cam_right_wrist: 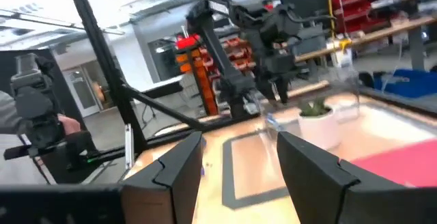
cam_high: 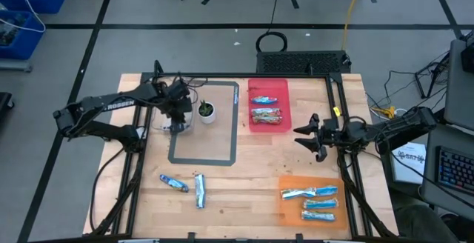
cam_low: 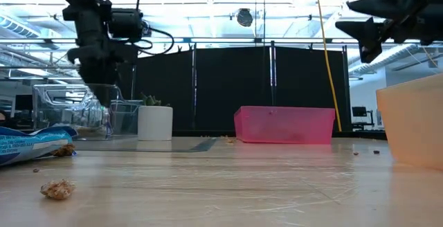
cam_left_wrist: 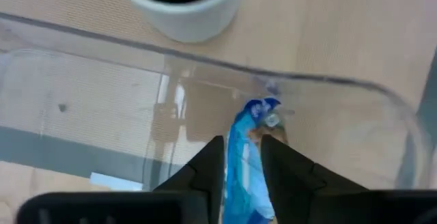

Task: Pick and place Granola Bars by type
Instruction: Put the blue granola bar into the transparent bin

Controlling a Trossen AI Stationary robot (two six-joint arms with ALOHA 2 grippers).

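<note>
Wooden table (cam_high: 244,198); pink bin (cam_high: 281,87) far, orange tray (cam_high: 285,207) near right, both holding granola bars. Left gripper (cam_left_wrist: 242,166) over clear container (cam_left_wrist: 382,115), blue granola bar (cam_left_wrist: 247,173) between slightly parted fingers. Right gripper (cam_high: 309,138) raised, open, empty.

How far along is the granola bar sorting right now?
Done: three bars in the red bin and four blue bars in the orange tray. In hand: the left gripper has a blue bar between its fingers over the clear container. Left: two blue bars on the table. The right gripper waits open.
</note>
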